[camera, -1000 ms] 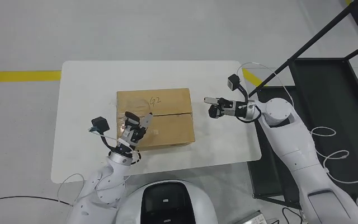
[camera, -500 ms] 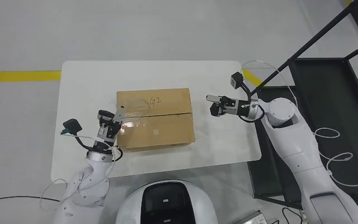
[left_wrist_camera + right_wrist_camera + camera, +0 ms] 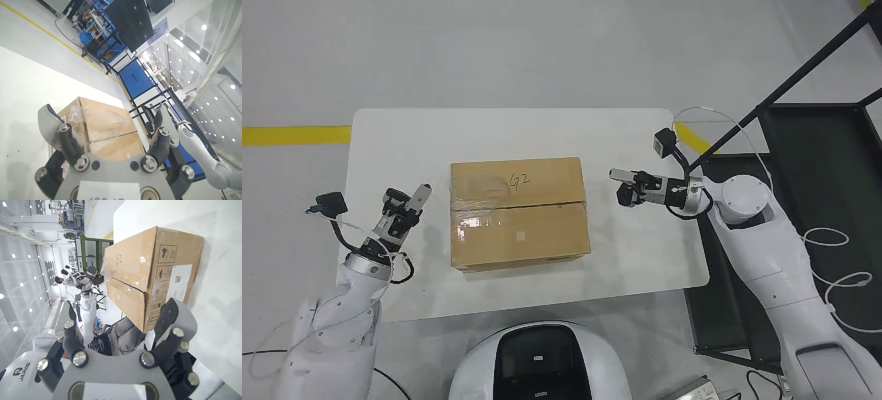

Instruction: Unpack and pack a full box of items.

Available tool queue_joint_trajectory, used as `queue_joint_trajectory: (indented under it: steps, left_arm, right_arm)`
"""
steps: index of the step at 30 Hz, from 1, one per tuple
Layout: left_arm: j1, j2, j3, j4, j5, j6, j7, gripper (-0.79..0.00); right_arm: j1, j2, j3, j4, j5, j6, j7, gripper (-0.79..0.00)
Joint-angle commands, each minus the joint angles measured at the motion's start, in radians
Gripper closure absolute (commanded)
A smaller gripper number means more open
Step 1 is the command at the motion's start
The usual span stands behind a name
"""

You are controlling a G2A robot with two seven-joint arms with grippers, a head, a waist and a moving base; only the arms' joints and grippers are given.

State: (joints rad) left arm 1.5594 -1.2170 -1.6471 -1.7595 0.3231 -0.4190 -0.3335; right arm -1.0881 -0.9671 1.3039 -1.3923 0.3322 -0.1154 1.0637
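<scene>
My desk point(image 3: 642, 140) is a white slab with rounded corners, and one thing lies directly on it: a brown cardboard box point(image 3: 519, 212). The box sits flat near the desk's middle, its long sides running across in front of me, with white desk top showing on every side of it. Its top flaps are shut and meet in a seam along the middle, under crinkled clear tape point(image 3: 105, 121). A white label point(image 3: 179, 283) and printed handling symbols are on the box's end that faces my right arm. A few tiny dark specks point(image 3: 7, 156) mark the desk beside the box's other end.
</scene>
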Motion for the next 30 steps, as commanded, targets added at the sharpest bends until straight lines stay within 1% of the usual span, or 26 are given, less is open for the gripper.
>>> queue_joint_trajectory:
  steps: [1,4,8,12,15,18,22,27,29,30]
  left_arm:
    - [-0.020,0.007,-0.028,0.023,-0.041,-0.008,-0.079,-0.785]
    - [-0.047,0.019,-0.065,0.057,-0.114,-0.012,-0.195,-0.785]
    - [-0.079,0.033,-0.107,0.097,-0.189,-0.001,-0.322,-0.785]
    - [-0.114,0.044,-0.134,0.137,-0.231,0.006,-0.388,-0.785]
    - [-0.135,0.051,-0.146,0.166,-0.257,0.006,-0.423,-0.785]
    - [-0.156,0.057,-0.151,0.195,-0.261,0.012,-0.444,-0.785]
    - [-0.183,0.067,-0.149,0.225,-0.258,0.029,-0.504,-0.785]
    - [-0.213,0.082,-0.167,0.266,-0.324,0.046,-0.622,-0.785]
    - [-0.222,0.088,-0.173,0.283,-0.370,0.056,-0.671,-0.785]
    - [-0.222,0.088,-0.173,0.283,-0.370,0.056,-0.671,-0.785]
  right_arm:
    - [-0.006,0.001,0.004,-0.004,-0.002,-0.005,-0.005,-0.785]
    - [-0.020,0.003,0.015,-0.013,-0.003,-0.018,-0.017,-0.785]
    - [-0.046,0.006,0.035,-0.047,-0.013,-0.067,-0.043,-0.785]
    - [-0.061,0.007,0.038,-0.090,-0.011,-0.104,-0.038,-0.785]
    - [-0.042,0.004,0.014,-0.120,-0.010,-0.108,-0.012,-0.785]
    - [0.012,-0.007,-0.048,-0.136,-0.022,-0.087,0.018,-0.785]
    - [0.124,-0.037,-0.183,-0.125,-0.040,-0.051,0.027,-0.785]
    - [0.267,-0.094,-0.358,-0.033,-0.009,-0.045,-0.004,-0.785]
    - [0.309,-0.116,-0.407,0.021,0.018,-0.063,-0.009,-0.785]
    - [0.320,-0.122,-0.419,0.038,0.025,-0.070,-0.010,-0.785]
